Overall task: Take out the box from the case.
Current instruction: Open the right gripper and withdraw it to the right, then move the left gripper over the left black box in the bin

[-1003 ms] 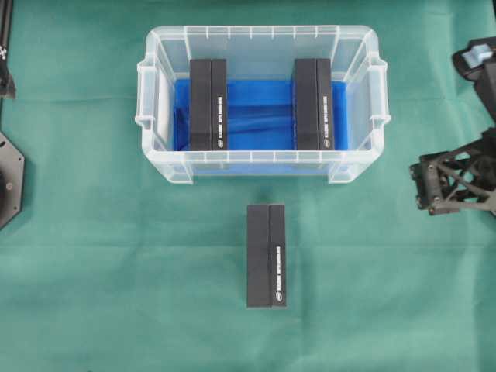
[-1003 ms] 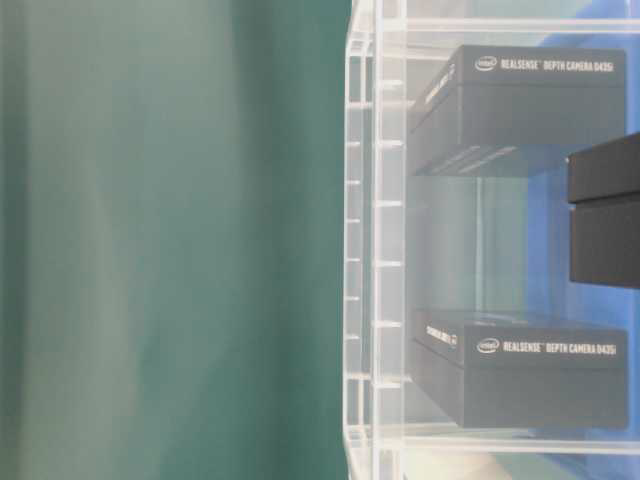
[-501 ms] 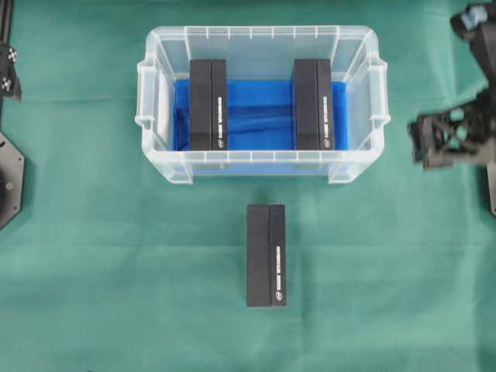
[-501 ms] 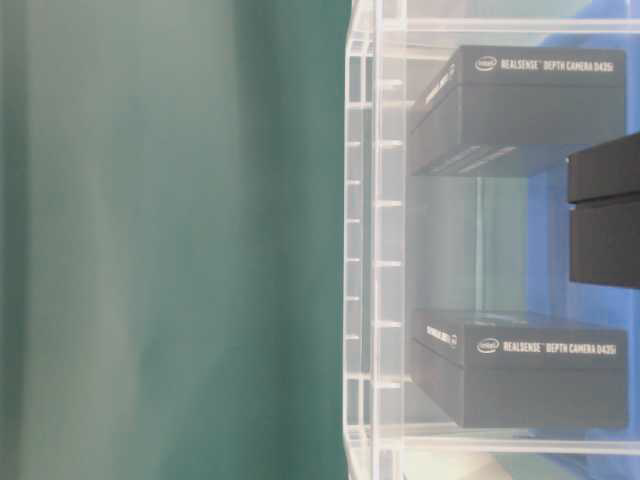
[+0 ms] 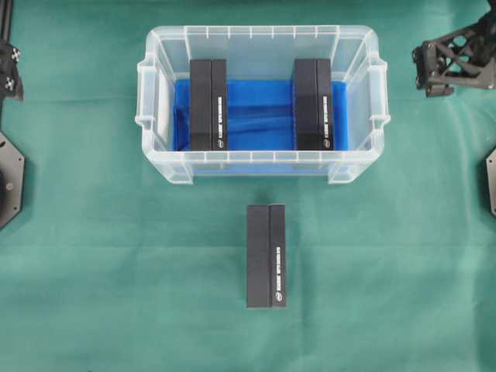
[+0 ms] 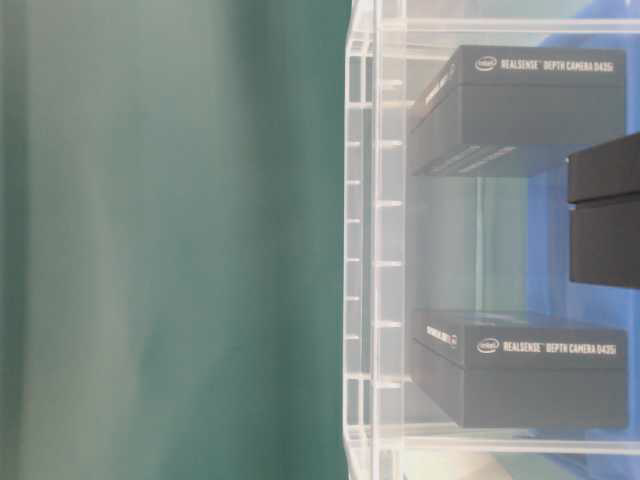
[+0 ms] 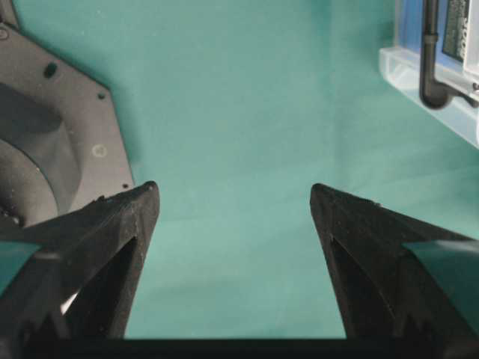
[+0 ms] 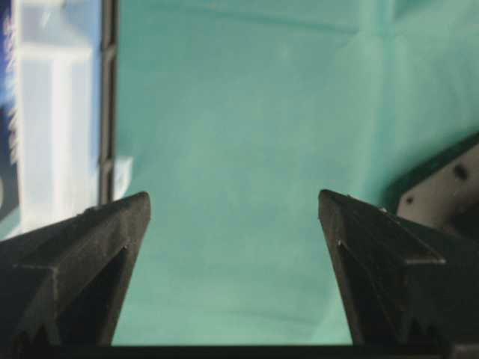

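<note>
The clear case stands at the back middle of the green cloth, its floor lined blue. Two black boxes lie inside it, one on the left and one on the right. A third black box lies on the cloth in front of the case. My right gripper hangs open at the far right, level with the case's right handle and apart from it. In its wrist view my left gripper is open over bare cloth, with a corner of the case at the upper right. Neither gripper holds anything.
Black arm base plates sit at the left edge and at the right edge. In the table-level view the case wall fills the right half, with green cloth to its left.
My right gripper has moved from the middle of the right edge toward the back, level with the case. The boxes and the case have not moved.
</note>
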Robot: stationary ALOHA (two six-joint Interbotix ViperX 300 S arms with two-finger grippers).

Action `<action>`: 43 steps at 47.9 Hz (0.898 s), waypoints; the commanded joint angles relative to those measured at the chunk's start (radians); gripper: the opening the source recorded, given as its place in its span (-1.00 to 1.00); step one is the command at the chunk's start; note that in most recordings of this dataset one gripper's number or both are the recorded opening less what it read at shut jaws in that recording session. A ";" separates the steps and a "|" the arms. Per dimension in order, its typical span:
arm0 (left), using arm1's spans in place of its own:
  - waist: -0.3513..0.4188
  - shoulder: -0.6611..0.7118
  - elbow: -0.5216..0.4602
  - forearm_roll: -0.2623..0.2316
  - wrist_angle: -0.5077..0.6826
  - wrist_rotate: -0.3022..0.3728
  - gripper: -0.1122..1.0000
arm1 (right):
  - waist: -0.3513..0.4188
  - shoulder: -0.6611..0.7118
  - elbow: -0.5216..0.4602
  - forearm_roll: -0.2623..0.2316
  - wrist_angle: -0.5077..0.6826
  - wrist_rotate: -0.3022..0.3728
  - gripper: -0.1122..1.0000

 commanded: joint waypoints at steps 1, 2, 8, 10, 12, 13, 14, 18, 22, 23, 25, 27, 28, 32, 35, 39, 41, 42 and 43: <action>-0.003 0.003 -0.023 0.003 -0.002 -0.002 0.66 | -0.011 -0.012 -0.008 0.005 -0.006 -0.011 0.80; -0.003 0.003 -0.023 0.002 -0.002 -0.002 0.66 | -0.011 -0.011 -0.008 0.005 -0.006 -0.011 0.80; -0.002 0.005 -0.023 0.003 -0.002 -0.002 0.66 | -0.012 -0.011 -0.006 0.006 -0.006 -0.012 0.80; -0.003 0.006 -0.023 0.003 -0.002 -0.002 0.66 | -0.011 -0.011 -0.006 0.008 -0.006 -0.012 0.80; -0.003 0.008 -0.025 0.003 -0.002 -0.002 0.66 | -0.012 -0.011 -0.006 0.009 -0.006 -0.012 0.80; -0.003 0.008 -0.025 0.003 -0.002 -0.002 0.66 | -0.012 -0.011 -0.006 0.009 -0.006 -0.012 0.80; -0.002 0.009 -0.025 0.003 -0.002 -0.002 0.66 | -0.012 -0.011 -0.006 0.009 -0.006 -0.012 0.80; -0.002 0.017 -0.028 0.003 -0.002 -0.002 0.66 | -0.012 -0.011 -0.006 0.012 -0.008 -0.012 0.80; -0.002 0.028 -0.032 0.002 -0.002 -0.002 0.66 | -0.012 -0.011 -0.008 0.014 -0.006 -0.012 0.80; -0.002 0.032 -0.034 0.002 -0.002 -0.003 0.66 | -0.012 -0.012 -0.008 0.014 -0.006 -0.012 0.80; -0.003 0.040 -0.038 -0.002 -0.003 -0.003 0.66 | -0.012 -0.011 -0.008 0.014 -0.006 -0.012 0.80; -0.003 0.054 -0.044 -0.002 -0.006 -0.003 0.66 | -0.012 -0.011 -0.008 0.014 -0.006 -0.012 0.80; -0.003 0.060 -0.049 -0.003 -0.006 -0.005 0.66 | -0.012 -0.011 -0.008 0.015 -0.006 -0.012 0.80; -0.005 0.095 -0.067 -0.005 -0.009 -0.018 0.66 | -0.012 -0.011 -0.008 0.015 -0.008 -0.012 0.80; -0.011 0.126 -0.084 -0.005 -0.011 -0.032 0.66 | -0.012 -0.009 -0.009 0.017 -0.008 -0.012 0.80; -0.025 0.172 -0.118 -0.005 -0.031 -0.046 0.66 | -0.012 -0.008 -0.011 0.023 -0.008 -0.012 0.80; -0.032 0.195 -0.133 -0.005 -0.046 -0.051 0.66 | -0.012 -0.008 -0.011 0.023 -0.008 -0.012 0.80; -0.037 0.207 -0.143 -0.005 -0.052 -0.052 0.66 | -0.012 -0.008 -0.011 0.023 -0.008 -0.012 0.80; -0.041 0.218 -0.152 -0.005 -0.060 -0.054 0.66 | -0.012 -0.008 -0.009 0.023 -0.008 -0.012 0.80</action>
